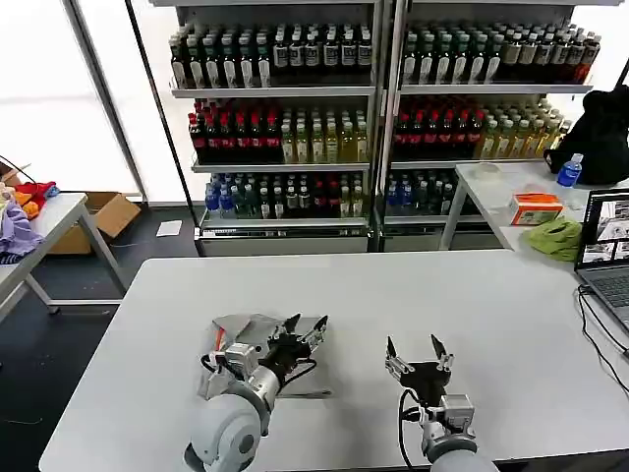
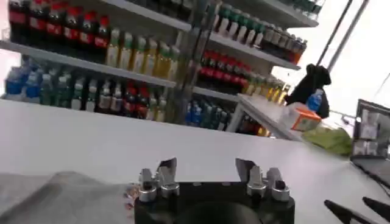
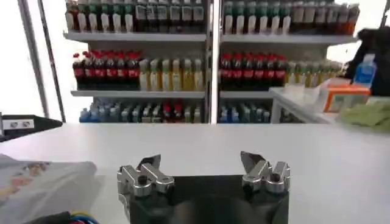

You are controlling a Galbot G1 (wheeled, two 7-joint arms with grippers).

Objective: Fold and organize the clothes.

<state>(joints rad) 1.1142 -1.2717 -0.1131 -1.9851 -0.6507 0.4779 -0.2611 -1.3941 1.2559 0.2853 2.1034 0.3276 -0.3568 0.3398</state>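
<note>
Shirt [image 1: 248,334] lies bundled into a compact grey heap on the desk [image 1: 413,295], around the middle of its depth on the robot's left side, with a bit of its coloured print showing at one edge. The left pincer [image 1: 307,330] hangs just beside and partly over that heap, its two fingers spread apart with nothing between them; in the left wrist view the grey cloth [image 2: 61,195] sits low beside the left pincer [image 2: 206,170], not inside its gap. The right pincer [image 1: 414,351] hovers over bare desk, well apart from the cloth, fingers also spread and empty; in the right wrist view the right pincer [image 3: 203,167] points across the white top with the shirt [image 3: 42,182] off to one side. Farther out, a laptop [image 1: 609,256] rests at the right edge, a second desk behind carries a lime-green cloth [image 1: 555,238] and an orange box [image 1: 537,208], and shelves of bottles [image 1: 295,128] fill the back.

My judgement: the shirt is still crumpled, not yet spread or folded. The risk is the left pincer catching a loose layer as it moves, dragging the bundle toward the near edge. A grip on only the top layer would also hinder the folding.
</note>
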